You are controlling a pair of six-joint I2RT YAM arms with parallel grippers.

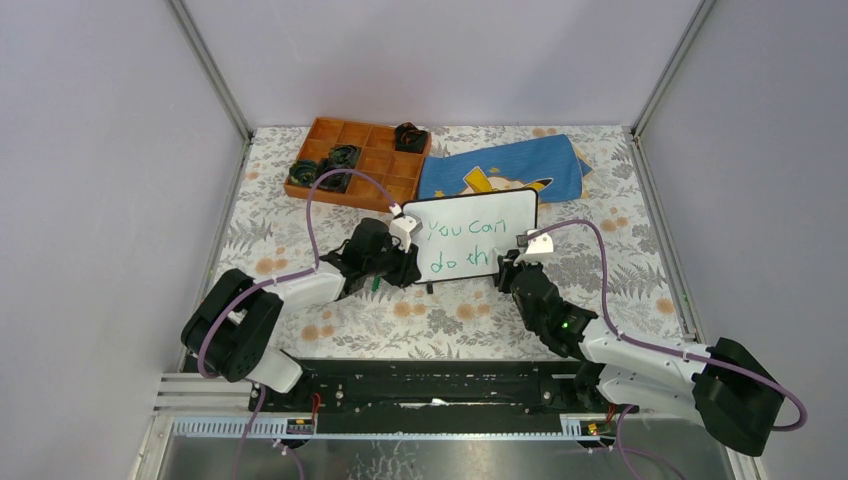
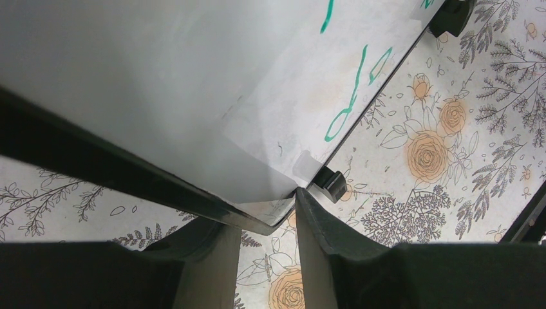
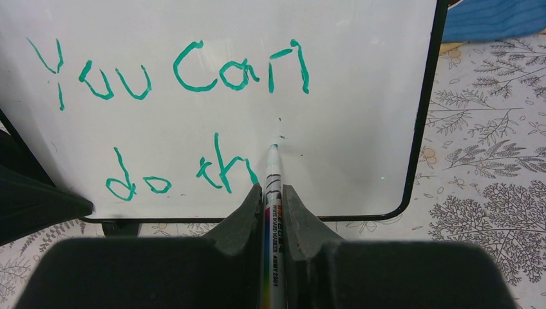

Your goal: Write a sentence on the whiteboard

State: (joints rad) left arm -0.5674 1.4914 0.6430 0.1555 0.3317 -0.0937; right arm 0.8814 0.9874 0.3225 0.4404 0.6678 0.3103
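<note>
The whiteboard (image 1: 500, 215) stands upright mid-table on small black feet (image 2: 331, 183). The sentence (image 1: 462, 245) in green reads "You can" above "do th" (image 3: 174, 71). My right gripper (image 1: 508, 268) is shut on a white marker (image 3: 270, 193). The marker's green tip rests against the board just right of "th". My left gripper (image 1: 405, 262) holds the board's lower left corner. In the left wrist view that corner of the whiteboard (image 2: 161, 77) sits between the fingers of the left gripper (image 2: 264, 215). The board fills the right wrist view (image 3: 360, 96), with the right gripper (image 3: 272, 190) at the bottom.
An orange divided tray (image 1: 372, 172) with dark objects sits at the back left. A blue cloth with yellow print (image 1: 510, 170) lies behind the board and shows in the right wrist view (image 3: 496, 19). The table has a floral cover (image 1: 450, 320). Walls enclose the sides.
</note>
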